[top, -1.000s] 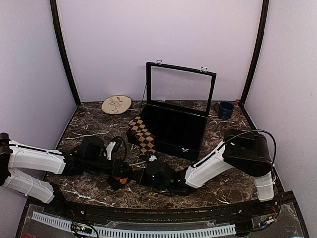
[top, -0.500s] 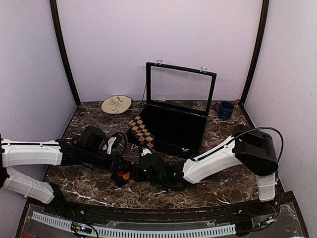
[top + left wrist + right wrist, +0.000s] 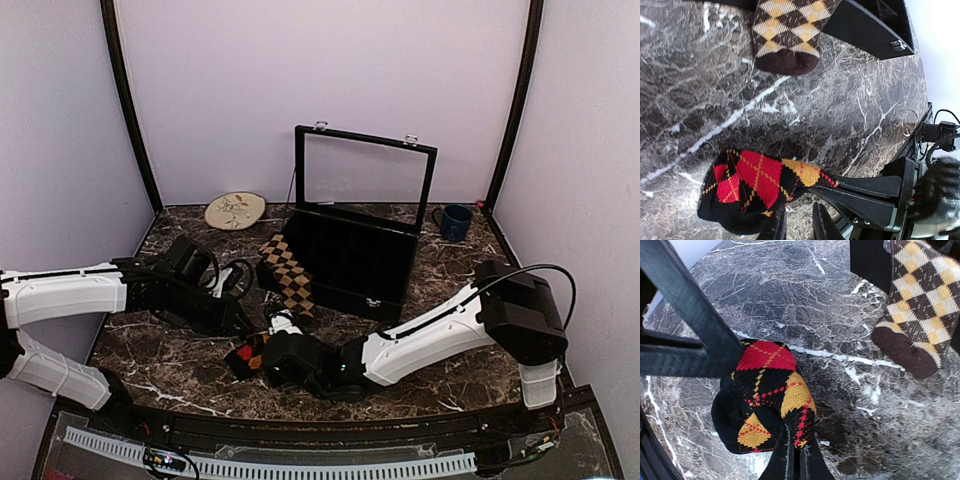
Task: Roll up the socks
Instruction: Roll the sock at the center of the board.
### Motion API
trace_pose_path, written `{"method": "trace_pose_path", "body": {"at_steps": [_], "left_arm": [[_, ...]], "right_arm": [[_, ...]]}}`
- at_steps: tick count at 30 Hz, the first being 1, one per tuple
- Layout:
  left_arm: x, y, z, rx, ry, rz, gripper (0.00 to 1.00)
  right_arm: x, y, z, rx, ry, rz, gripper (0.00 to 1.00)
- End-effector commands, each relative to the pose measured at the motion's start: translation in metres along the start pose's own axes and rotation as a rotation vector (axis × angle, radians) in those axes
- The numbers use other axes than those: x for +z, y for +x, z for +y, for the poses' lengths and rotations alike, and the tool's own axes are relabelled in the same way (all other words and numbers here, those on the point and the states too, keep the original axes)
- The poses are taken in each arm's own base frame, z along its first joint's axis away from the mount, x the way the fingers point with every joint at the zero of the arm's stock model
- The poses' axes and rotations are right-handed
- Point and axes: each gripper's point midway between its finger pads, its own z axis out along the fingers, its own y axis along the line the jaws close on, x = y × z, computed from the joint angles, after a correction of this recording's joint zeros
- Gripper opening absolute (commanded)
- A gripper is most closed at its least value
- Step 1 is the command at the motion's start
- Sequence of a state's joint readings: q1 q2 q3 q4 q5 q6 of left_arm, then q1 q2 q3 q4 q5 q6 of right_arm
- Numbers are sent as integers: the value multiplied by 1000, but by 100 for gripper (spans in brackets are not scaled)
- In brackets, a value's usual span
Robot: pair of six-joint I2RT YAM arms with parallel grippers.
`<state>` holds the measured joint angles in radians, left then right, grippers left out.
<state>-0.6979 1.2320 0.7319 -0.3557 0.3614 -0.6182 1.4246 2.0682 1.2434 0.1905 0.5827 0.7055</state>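
- The red, orange and black argyle sock (image 3: pixel 248 352) lies near the front of the dark marble desk (image 3: pixel 170 375), at about 7 o'clock from the black case with a glass lid (image 3: pixel 355 255).
- This sock is already bunched into a short, thick lump. The folds look loose and uneven to me, so I judge its roll is begun but not finished.
- The right hand (image 3: pixel 794 440) comes in low and is clenched on the end of this sock, with a fold of knit pinched between its thin fingers.
- The left hand (image 3: pixel 799 215) is at the other side of the lump. Its fingers stand a little apart with bare marble in the gap, so it looks released; one finger touches the sock's edge.
- The tan-brown and black diamond-patterned sock (image 3: pixel 288 272) lies stretched out flat at about 1 o'clock from the red one, with its dark toe pointing to the front. Its far end is draped over the case's left corner. It is not rolled at all, so I think more than half of the work is left.
- Both socks are soft, ribless knit that sags and creases easily. The desk is hard, polished stone with white veins.
- A blue mug (image 3: pixel 456 222) and a round cream plate (image 3: pixel 235 211) stand at the back.
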Motion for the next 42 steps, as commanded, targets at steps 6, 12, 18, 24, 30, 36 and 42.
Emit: {"method": "trace_pose_path", "body": {"at_steps": [6,12,18,24,30,36,42], "left_arm": [[10,26,-7,-68,81,165,3],[12,36,5,-64,47,181,0],[19,26,12,-53,5,143,0],[36,27,23,-44,-28,184,0],[49,21,33,-45,-63,169,0],[58,6,24,-29,-35,155,0],[69,3,20,-27,-8,183,0]], "right_arm": [[-3,-9,5,-88,77,-43,0],[-2,-10,6,-83,82,-46,0],[-2,-2,7,-82,67,-29,0],[-2,7,6,-95,81,-12,0],[-1,16,6,-124,95,7,0],[2,25,5,-166,112,24,0],[5,30,5,-214,131,32,0]]}}
